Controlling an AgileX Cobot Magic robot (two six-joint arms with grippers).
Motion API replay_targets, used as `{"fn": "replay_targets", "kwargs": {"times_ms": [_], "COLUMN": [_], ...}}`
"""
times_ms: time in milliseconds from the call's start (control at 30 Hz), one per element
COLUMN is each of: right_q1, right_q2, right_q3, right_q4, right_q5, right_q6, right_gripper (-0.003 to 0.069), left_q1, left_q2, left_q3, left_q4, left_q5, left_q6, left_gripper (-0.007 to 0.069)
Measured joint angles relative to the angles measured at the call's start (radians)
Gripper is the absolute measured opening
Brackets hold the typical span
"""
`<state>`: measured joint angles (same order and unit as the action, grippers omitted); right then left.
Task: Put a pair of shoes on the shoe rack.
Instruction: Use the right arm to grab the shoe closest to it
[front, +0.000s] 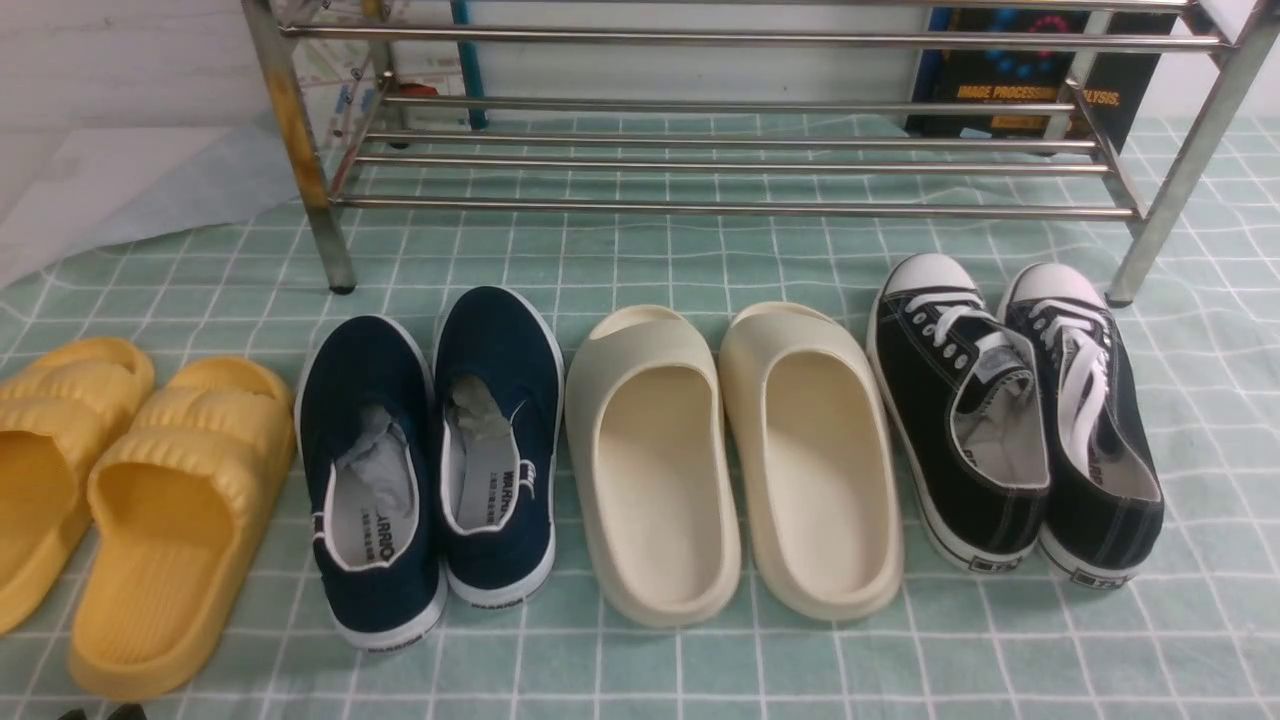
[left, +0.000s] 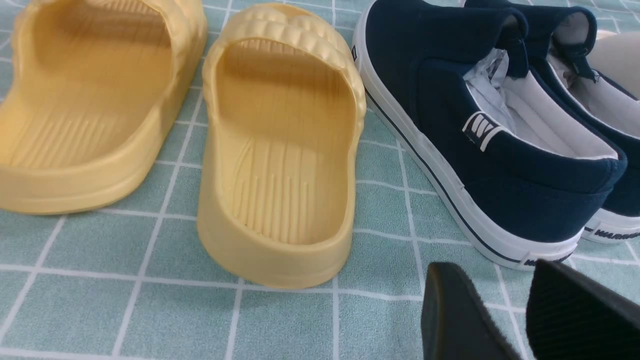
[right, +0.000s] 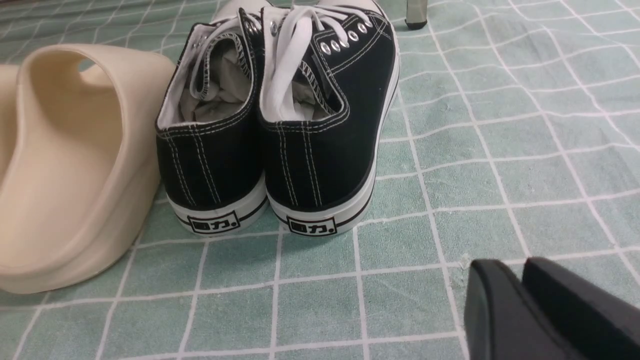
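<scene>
The pair of black canvas sneakers (front: 1010, 420) with white laces and toe caps stands side by side on the green checked cloth at the right, toes toward the shoe rack (front: 700, 208). The right wrist view shows their heels (right: 270, 150). My right gripper (right: 510, 267) is slightly open and empty, low over the cloth behind the sneakers' heels and off to their outer side. My left gripper (left: 492, 270) is open and empty, just behind the heel of the navy slip-ons (left: 480, 130). Only its dark tips (front: 100, 712) show in the front view.
Left of the sneakers stand cream slides (front: 735, 450), navy slip-ons (front: 430, 450) and yellow slides (front: 130, 500), all in one row. The rack's legs (front: 1165, 210) stand just beyond the shoes. A dark book (front: 1020, 80) leans behind the rack.
</scene>
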<state>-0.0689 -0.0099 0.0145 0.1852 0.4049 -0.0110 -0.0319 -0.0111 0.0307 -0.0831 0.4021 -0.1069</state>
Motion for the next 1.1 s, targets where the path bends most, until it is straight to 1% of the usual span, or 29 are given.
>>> {"fn": "replay_targets", "kwargs": {"times_ms": [233,433,567,600,700,767,867,967,1033,1100], "right_q1": [0.0,0.0,0.0,0.0,0.0,0.0,0.0,0.0,0.0,0.0], "right_q2": [0.0,0.0,0.0,0.0,0.0,0.0,0.0,0.0,0.001,0.022], "right_q3": [0.0,0.005,0.012,0.012,0.012,0.012,0.012,0.012,0.007,-0.028], "right_q4": [-0.003,-0.005,-0.031,-0.038,-0.034,-0.025,-0.011,-0.005,-0.003,-0.003], "right_q5": [-0.005,-0.05,-0.176,-0.251,-0.396,-0.511,-0.685,-0.807,-0.856,-0.859], "right_q6": [0.0,0.0,0.0,0.0,0.024,0.068,0.188,0.272,0.293,0.291], "right_gripper": [0.0124,0.0127,0.0132,0.0132,0.0135,0.0139,0.0142,0.0145,0.0145,0.014], "left_q1": [0.0,0.0,0.0,0.0,0.0,0.0,0.0,0.0,0.0,0.0], "left_q2": [0.0,0.0,0.0,0.0,0.0,0.0,0.0,0.0,0.0,0.0], "left_q3": [0.0,0.0,0.0,0.0,0.0,0.0,0.0,0.0,0.0,0.0], "left_q4": [0.0,0.0,0.0,0.0,0.0,0.0,0.0,0.0,0.0,0.0], "left_q5": [0.0,0.0,0.0,0.0,0.0,0.0,0.0,0.0,0.0,0.0], "left_q6": [0.0,0.0,0.0,0.0,0.0,0.0,0.0,0.0,0.0,0.0], "left_gripper": [0.0238,0.0238,0.0238,0.0238,0.0238,0.0238,0.0238,0.0238,0.0238,0.0238]}}
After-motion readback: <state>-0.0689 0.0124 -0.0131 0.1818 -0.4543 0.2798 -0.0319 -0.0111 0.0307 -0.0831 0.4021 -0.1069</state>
